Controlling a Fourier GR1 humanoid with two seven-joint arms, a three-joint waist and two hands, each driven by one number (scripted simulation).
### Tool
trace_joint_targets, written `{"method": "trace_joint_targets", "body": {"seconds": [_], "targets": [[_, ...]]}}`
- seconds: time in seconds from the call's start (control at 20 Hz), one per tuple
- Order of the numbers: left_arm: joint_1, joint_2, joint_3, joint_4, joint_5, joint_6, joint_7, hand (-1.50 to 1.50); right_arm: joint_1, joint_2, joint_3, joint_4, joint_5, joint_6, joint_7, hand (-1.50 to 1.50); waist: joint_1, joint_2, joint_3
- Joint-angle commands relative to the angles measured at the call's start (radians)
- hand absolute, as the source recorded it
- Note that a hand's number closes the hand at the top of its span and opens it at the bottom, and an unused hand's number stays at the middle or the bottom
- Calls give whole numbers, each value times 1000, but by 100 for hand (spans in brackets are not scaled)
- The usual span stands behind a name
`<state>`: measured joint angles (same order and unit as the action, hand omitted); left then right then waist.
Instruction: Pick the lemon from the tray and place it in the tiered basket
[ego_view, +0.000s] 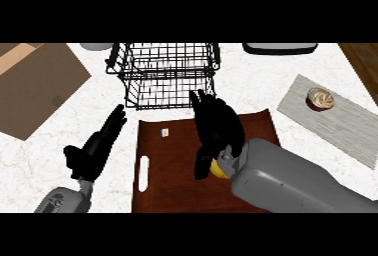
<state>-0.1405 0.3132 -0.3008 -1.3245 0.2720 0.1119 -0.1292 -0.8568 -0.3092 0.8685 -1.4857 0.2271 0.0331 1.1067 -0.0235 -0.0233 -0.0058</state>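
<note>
Lemon (217, 171) shows only as a yellow sliver at the heel of the right hand (218, 131), low on the right half of the brown tray (177, 192); most of it is hidden under the palm and the grey forearm, and whether it rests on the tray or is lifted off it cannot be told. That hand lies spread over the tray, its fingers (206, 103) stretched nearly straight toward the wire basket (166, 75), their tips reaching the basket's near edge, while the thumb (200, 167) hangs down just beside the lemon without visibly closing round it. The basket stands just beyond the tray's far edge, and nothing can be seen inside its mesh. The left hand (92, 152) rests on the white counter (44, 160) just left of the tray, wide, fingers straight and angled up to the right, touching nothing. A brown board (33, 90) lies at far left. At right, well apart from the tray, a grey mat (347, 127) carries a small round cup (320, 98).
</note>
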Motion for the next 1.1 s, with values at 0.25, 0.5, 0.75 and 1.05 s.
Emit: {"method": "trace_joint_targets", "body": {"seconds": [0.25, 0.5, 0.75, 1.05], "targets": [[-22, 27, 44, 17, 19, -47, -5, 0, -69, 67, 4, -105, -31, 134, 378, -150, -1, 12, 3], [-29, 9, 36, -11, 7, -21, 28, 0, -33, 32, 32, -52, 65, 135, 380, -150, 0, 12, 4], [-25, -15, 17, -2, -20, -6, 18, 0, 45, 58, 24, 1, 71, 131, 381, -150, -6, 13, 4], [31, -23, 8, -28, -42, -7, -11, 0, 152, 44, 18, -30, 150, 69, 342, -150, 14, 18, 5]]}}
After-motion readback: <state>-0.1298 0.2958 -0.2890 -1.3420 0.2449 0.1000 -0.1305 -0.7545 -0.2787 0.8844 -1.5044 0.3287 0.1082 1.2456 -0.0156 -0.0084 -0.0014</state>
